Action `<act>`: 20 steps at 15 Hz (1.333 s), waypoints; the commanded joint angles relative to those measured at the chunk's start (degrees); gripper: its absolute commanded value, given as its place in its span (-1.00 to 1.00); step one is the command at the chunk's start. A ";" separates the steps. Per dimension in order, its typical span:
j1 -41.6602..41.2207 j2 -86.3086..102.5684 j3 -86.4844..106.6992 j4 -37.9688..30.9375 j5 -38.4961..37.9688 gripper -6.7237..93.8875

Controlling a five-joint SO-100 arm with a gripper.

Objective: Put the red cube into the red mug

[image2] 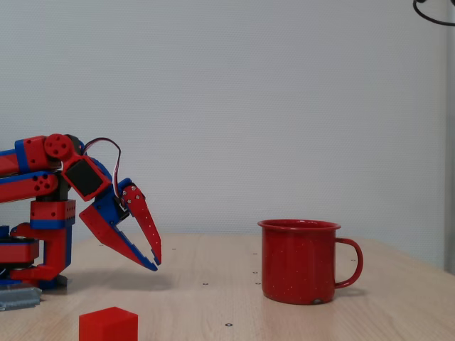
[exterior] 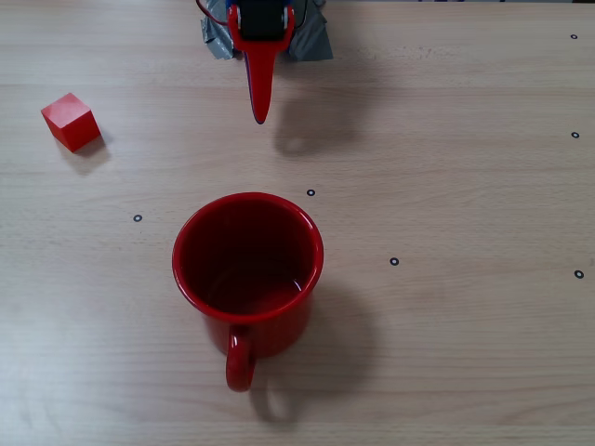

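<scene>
The small matte red cube (exterior: 71, 121) lies alone on the wooden table at the far left of a fixed view; it also shows low in the foreground as the red cube (image2: 108, 325). The glossy red mug (exterior: 270, 336) stands upright in the middle, handle toward the lower edge, with nothing inside. From the side, the red mug (image2: 298, 263) has its handle to the right. My gripper (image2: 156, 263) hangs just above the table near the arm's base, tips together, holding nothing. From above, the gripper (exterior: 260, 113) shows as one pointed red finger, well apart from cube and mug.
The arm's base (image2: 32, 256) sits at the left, fixed with grey tape (exterior: 311, 39). Small black ring marks (exterior: 394, 261) dot the tabletop. A white wall stands behind, with a dark cable (image2: 432, 14) at its top right.
</scene>
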 commanded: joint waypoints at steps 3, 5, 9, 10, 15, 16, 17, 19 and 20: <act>0.62 3.34 1.67 -1.41 -0.35 -0.87; 1.58 3.16 1.58 -1.41 -1.14 -0.87; 3.96 -4.57 -5.27 -0.88 -1.93 -0.87; 4.31 -8.17 -8.96 -0.35 -1.85 -0.87; 6.50 -28.30 -32.96 4.04 -2.99 -0.87; 7.21 -31.82 -38.41 6.59 -4.57 -0.87; 8.26 -35.51 -44.03 9.23 -6.59 -0.87; 9.84 -42.45 -55.02 15.47 -9.14 -0.87; 10.28 -45.09 -60.03 18.63 -9.49 -0.87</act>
